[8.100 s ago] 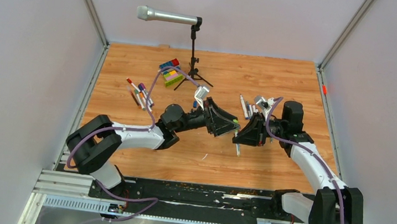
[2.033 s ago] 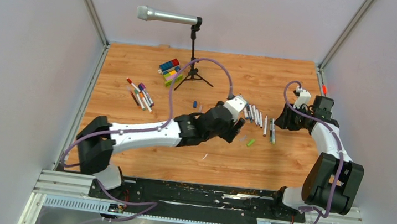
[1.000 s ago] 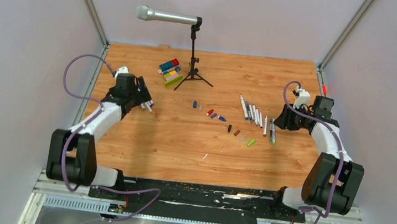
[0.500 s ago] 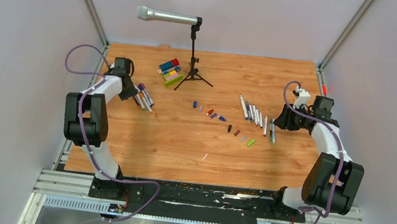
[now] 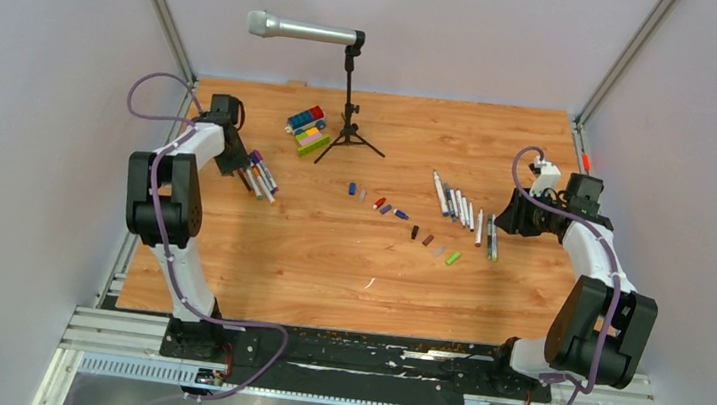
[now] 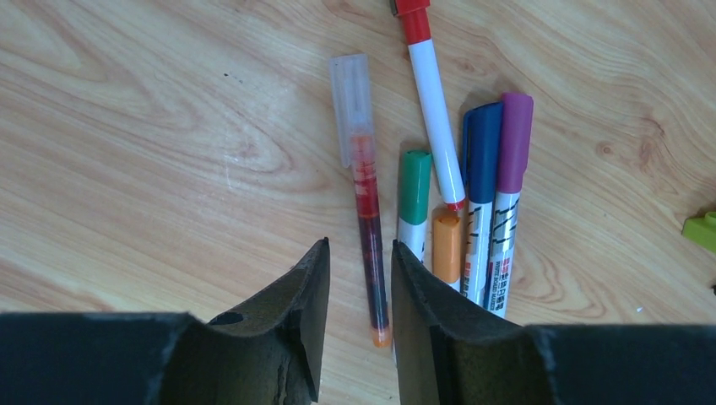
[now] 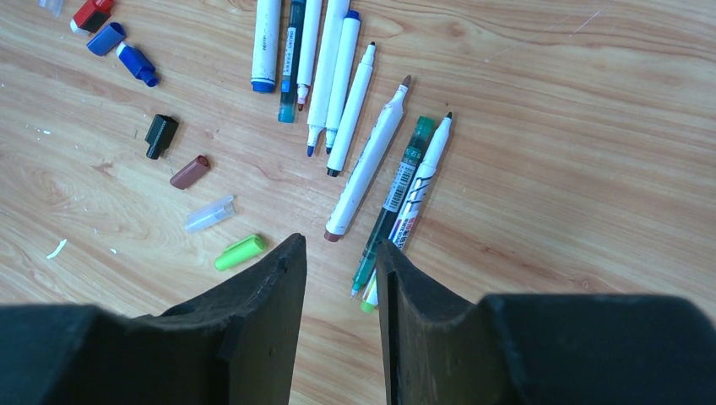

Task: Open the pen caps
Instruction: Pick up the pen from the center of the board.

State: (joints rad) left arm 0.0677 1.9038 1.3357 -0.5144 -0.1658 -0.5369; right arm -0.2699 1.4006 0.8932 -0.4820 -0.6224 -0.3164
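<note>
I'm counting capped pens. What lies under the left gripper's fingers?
A red pen with a clear cap shows in the gap between the fingers. The green-capped pen and orange-capped pen run beneath one finger, so their lower ends are hidden.

Top camera overlooks table (image 5: 328, 260); wrist cameras close above pens (image 6: 436, 126)

This looks like a robotics lab's test cell: plain grey panel walls (image 5: 40, 129) in aluminium framing (image 5: 163, 11) box in a wood-grain tabletop (image 5: 328, 260), two cabled robot arms (image 5: 586, 249) are bolted to a metal rail (image 5: 319, 344) at its near edge, and a microphone (image 5: 302, 29) on a stand overlooks it.
</note>
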